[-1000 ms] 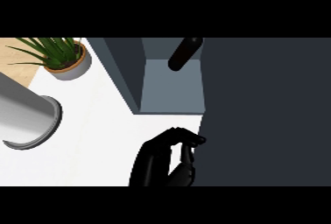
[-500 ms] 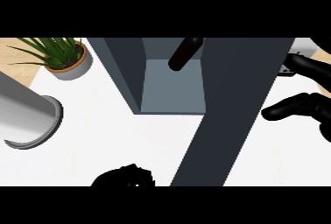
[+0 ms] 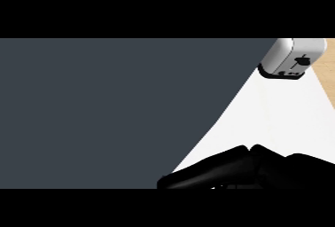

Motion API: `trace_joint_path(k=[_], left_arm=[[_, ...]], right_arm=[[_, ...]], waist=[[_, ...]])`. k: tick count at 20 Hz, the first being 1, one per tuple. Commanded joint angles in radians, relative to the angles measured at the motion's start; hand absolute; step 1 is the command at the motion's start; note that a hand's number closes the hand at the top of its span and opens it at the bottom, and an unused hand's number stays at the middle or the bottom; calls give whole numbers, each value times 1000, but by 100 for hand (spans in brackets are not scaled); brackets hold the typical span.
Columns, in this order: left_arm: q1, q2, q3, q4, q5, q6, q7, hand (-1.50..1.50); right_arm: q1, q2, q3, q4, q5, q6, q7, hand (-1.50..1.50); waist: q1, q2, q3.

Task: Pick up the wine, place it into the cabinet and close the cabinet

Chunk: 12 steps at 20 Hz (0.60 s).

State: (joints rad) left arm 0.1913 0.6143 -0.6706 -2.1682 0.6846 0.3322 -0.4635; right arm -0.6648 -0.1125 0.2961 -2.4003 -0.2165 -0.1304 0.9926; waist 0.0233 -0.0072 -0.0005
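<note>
Right hand (image 3: 262, 170) shows low at the bench's near edge, right side, as one black mass. You can't tell from this whether it's spread or curled, and nothing shows in it. Its left tip meets the lower end of the door's (image 3: 111, 111) slanted edge. That looks like contact, but you can't confirm it. Left hand isn't in view.

The door is a flat dark grey panel covering everything left of that edge. The wine isn't visible anywhere. If it's in the cabinet, it's behind the panel, so don't count that step as verified.

Handling, as a judgement:
- Door: stiff and smooth, and should swing easily. No handle shows, so push flat on the face near the free edge, not on the edge itself, where you could slip off.
- Wine, if you need to reseat it: glass, heavy for its width, rigid, slick and breakable. Take it round the body below the shoulder, not by the neck.

White bench (image 3: 281, 119) shows bare between the door and the toaster (image 3: 292, 57), which sits at the far right corner, well apart from the hand.

No brand, label or writing reads on the toaster or door.
</note>
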Motion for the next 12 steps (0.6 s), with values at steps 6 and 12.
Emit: trace_joint_path(k=[6,12], left_arm=[[187,207,355,-15,241,-263,-83,150],[234,280,502,65,335,-441,-82,150]], right_arm=[[-163,111,254,109,68,-82,55,150],[-320,112,358,398,148,-225,-128,150]], waist=[[5,-1,-4],[16,4,-2]])
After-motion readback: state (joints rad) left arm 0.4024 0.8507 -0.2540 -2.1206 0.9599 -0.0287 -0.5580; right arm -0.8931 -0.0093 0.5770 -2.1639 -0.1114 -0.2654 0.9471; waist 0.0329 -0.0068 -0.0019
